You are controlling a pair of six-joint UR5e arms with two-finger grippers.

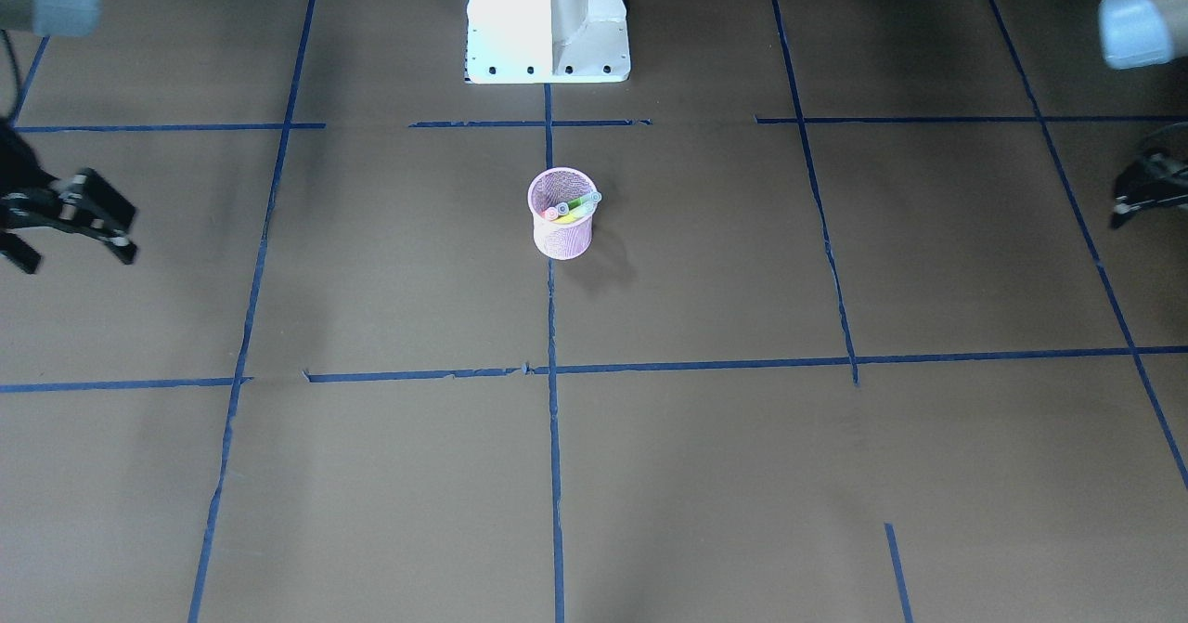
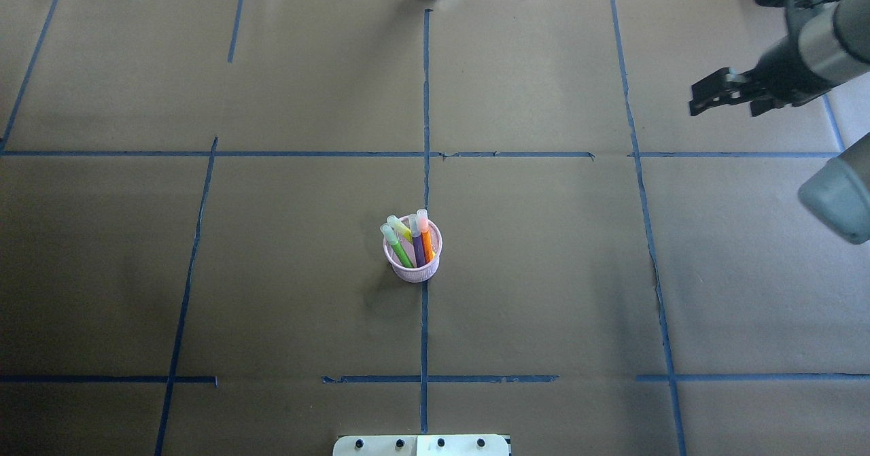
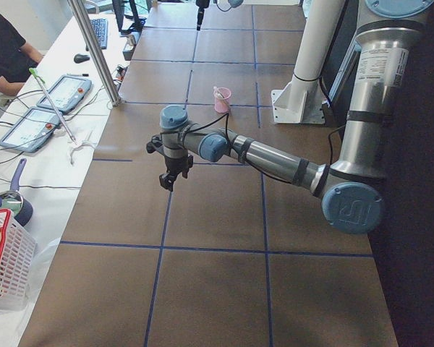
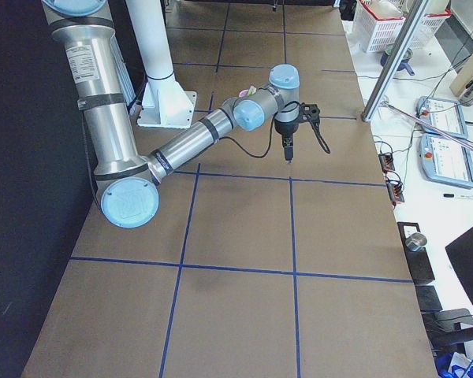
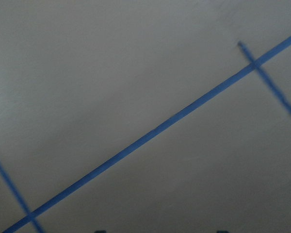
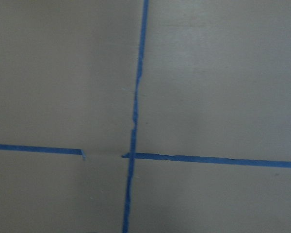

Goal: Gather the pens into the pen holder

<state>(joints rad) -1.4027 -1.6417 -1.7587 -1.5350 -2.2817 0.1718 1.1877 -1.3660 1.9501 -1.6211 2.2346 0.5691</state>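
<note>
The pen holder is pink with a tiny net pattern. One pen is green, one purple, one orange, all with pale tops. The table is brown with blue lines making squares. My right gripper and my left gripper are black.

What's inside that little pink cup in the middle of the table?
Pens stand in the pink mesh pen holder, caps up, among them a green pen, a purple pen, an orange pen. Their lower tips and the cup's bottom are hidden.
</note>
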